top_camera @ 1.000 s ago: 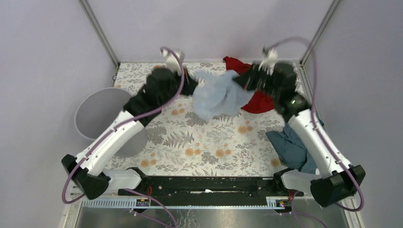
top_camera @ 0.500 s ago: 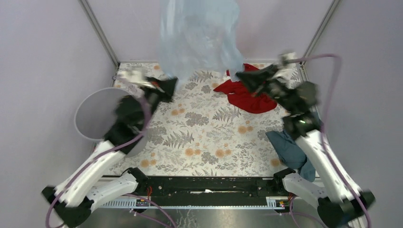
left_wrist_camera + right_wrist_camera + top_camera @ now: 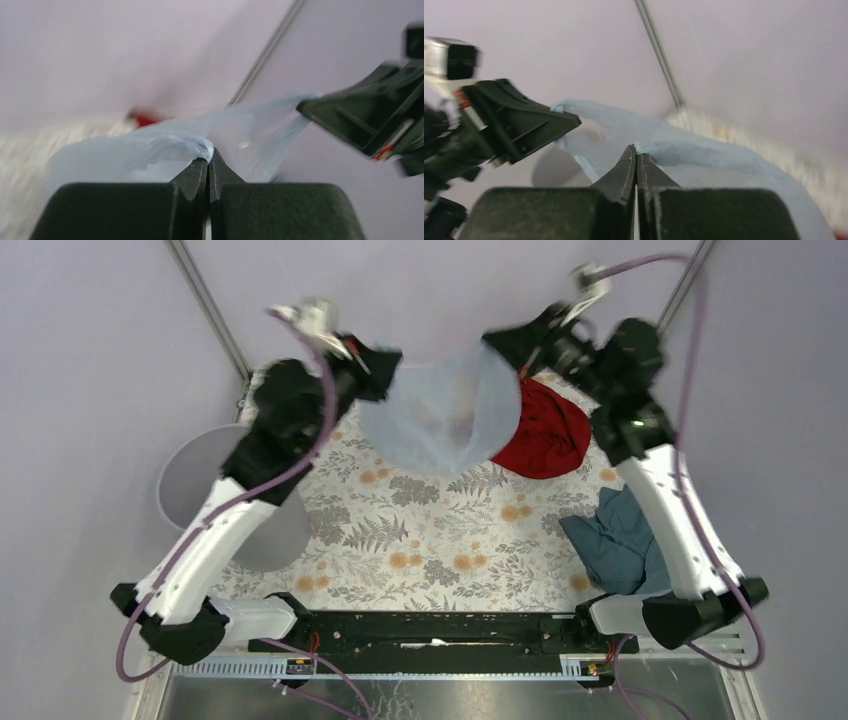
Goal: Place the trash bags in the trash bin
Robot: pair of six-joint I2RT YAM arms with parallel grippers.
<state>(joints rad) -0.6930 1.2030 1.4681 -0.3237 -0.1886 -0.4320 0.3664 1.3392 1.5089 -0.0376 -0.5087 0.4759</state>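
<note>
1. The left gripper (image 3: 207,161) is clamped tight on one edge of the trash bag (image 3: 445,420), with the plastic pinched between its tips.
2. The right gripper (image 3: 635,151) is likewise closed on the opposite edge.
3. The bag hangs stretched between the two, lifted above the far part of the table (image 3: 440,530). From overhead it is just beside the red cloth (image 3: 548,435).
4. The trash bin (image 3: 195,480) stands at the table's left edge, well apart from the bag.

Left pincer (image 3: 385,372) and right pincer (image 3: 497,344) held high, both clamped.
</note>
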